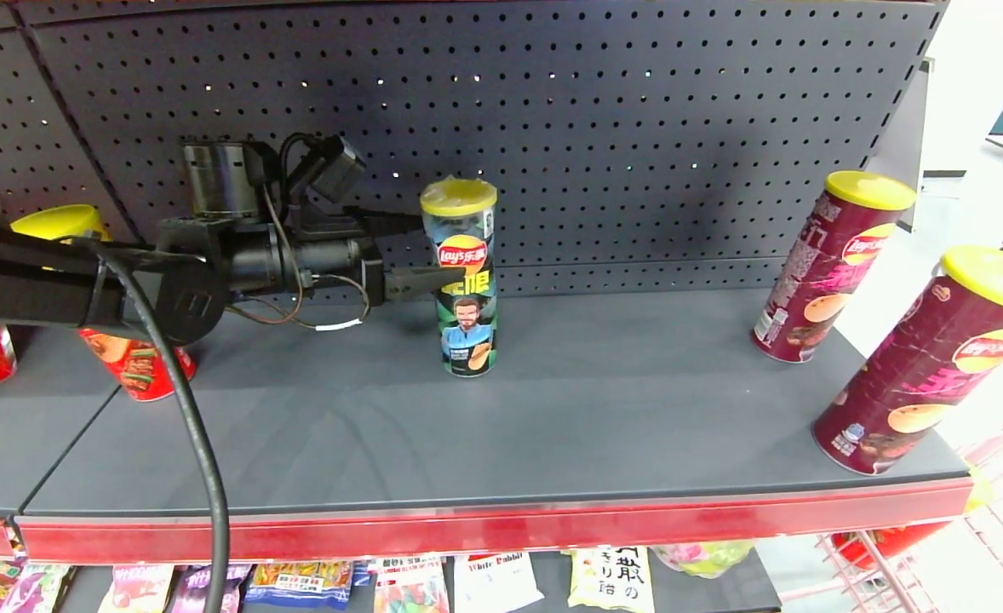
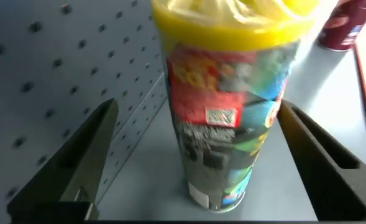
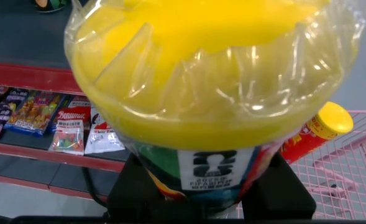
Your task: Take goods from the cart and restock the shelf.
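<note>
The left gripper [image 2: 196, 109] is set wide. Its two black wedge-shaped fingers [image 2: 83, 155] straddle the green chip can [image 1: 467, 315], one on each side, with a gap showing at both and no contact.

The can stands upright on the grey shelf deck [image 1: 553, 426]. Its long axis is vertical, at right angles to the level forearm. The perforated back panel [image 1: 638, 128] is just behind it.

Judgement: the can is still to be grasped, so the next move is a straight push forward along the arm's own line. Sideways drift could tip a cylinder this tall and narrow.

The can body is smooth and printed. The lid is yellow plastic under crinkled film.

The right gripper [image 3: 210, 193] is closed on a second chip can [image 3: 214, 74] of the same form, with the pink wire cart [image 3: 356, 168] behind it.

Two maroon cans [image 1: 825, 264] stand well apart from the green one, further along the deck.
</note>
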